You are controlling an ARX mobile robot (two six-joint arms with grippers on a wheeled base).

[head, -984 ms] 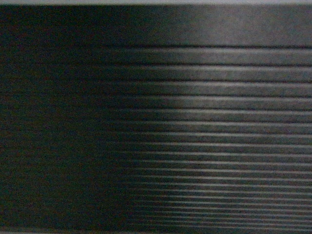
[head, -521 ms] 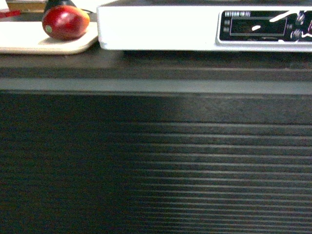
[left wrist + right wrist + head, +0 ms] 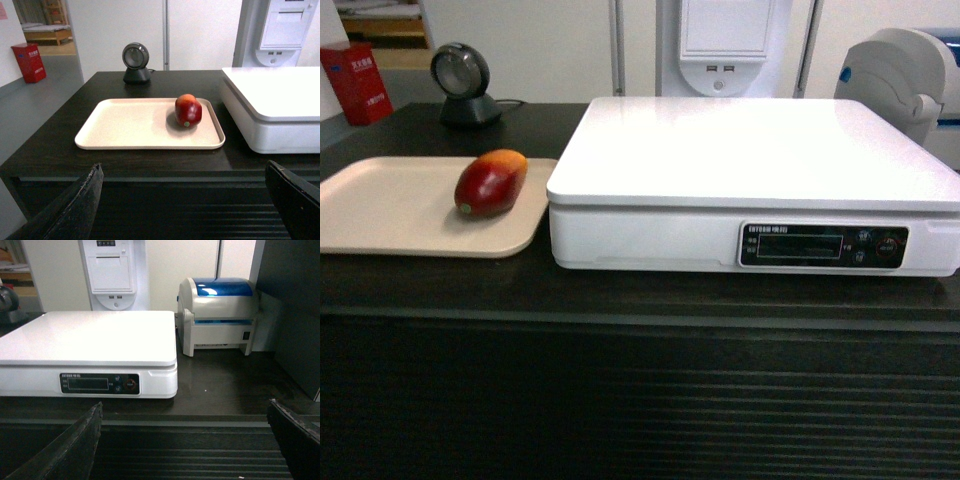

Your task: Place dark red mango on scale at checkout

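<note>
Open approach from the front across the checkout (image 3: 620,300) edge. Beige tray (image 3: 390,215) mostly bare; dark red mango (image 3: 491,182) at its right end, near the scale (image 3: 750,160) wall, narrow gap there. Scale platform unobstructed above. Behind: round black scanner (image 3: 460,80), red box (image 3: 356,80), white upright unit (image 3: 725,45). Right of scale: printer with blue lid (image 3: 220,315), close beside.
</note>
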